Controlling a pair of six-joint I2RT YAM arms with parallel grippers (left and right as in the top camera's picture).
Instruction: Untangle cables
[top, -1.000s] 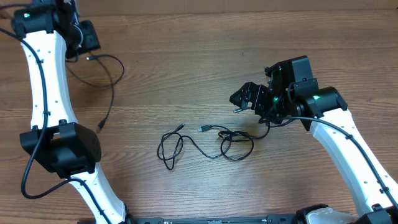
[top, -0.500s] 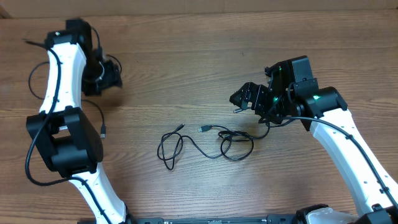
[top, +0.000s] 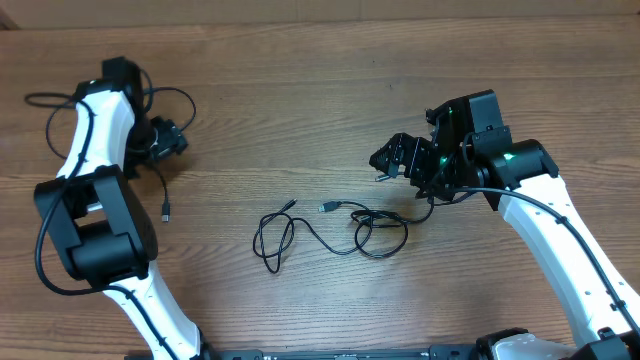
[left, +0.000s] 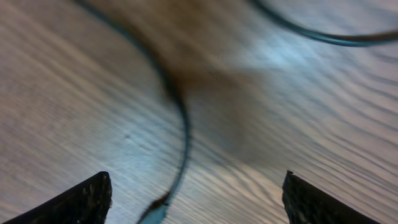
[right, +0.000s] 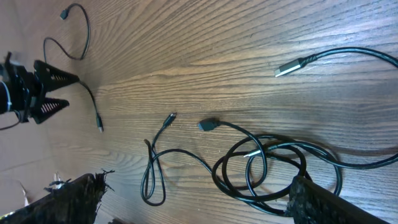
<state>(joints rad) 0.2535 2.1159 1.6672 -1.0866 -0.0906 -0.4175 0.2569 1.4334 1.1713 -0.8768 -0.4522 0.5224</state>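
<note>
Black cables (top: 380, 236): two tangled at table (top: 300, 80) centre, long axis left-right, free plugs (top: 327, 207) on far side. Well apart at far left, third cable (top: 165, 208), plug end pointing toward robot. Above it, left claw (top: 170, 140) wide open, empty. Near coil, right claw (top: 386, 163) wide open, empty. Judgement: grip one outer strand, not crossing; pull sideways, low, slow.

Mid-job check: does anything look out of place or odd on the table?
Nothing looks damaged or spilled. The odd spot is the coil right of centre, where black strands cross over each other, with one loop trailing off to the left. A separate cable lies apart at far left, by the open left gripper.
</note>
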